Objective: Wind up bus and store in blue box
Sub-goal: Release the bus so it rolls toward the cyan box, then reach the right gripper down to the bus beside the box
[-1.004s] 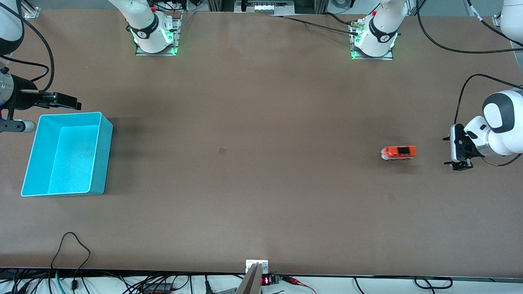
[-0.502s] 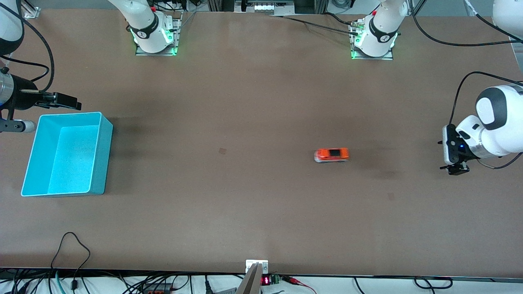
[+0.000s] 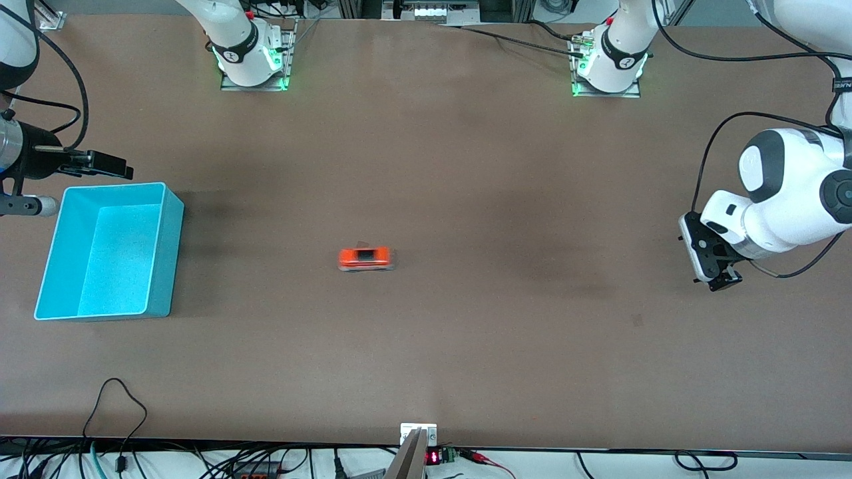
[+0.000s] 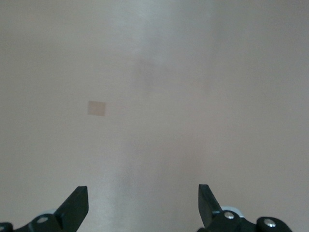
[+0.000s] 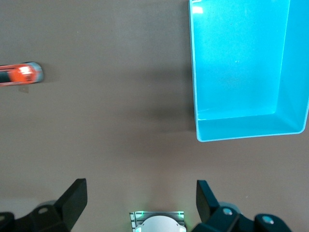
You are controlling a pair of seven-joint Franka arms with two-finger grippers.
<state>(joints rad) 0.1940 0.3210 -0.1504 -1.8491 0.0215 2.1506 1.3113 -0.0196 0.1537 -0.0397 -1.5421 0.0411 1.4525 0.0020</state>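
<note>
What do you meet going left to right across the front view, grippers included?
right gripper at the box's end, jaws open → blue box → bus on the table → left gripper, jaws open.

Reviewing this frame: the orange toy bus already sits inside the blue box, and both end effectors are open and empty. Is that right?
Not quite. The front view shows the orange toy bus on the bare table near its middle, well apart from the blue box, which holds nothing. The rest stands: left end effector and right end effector are open and empty.
</note>
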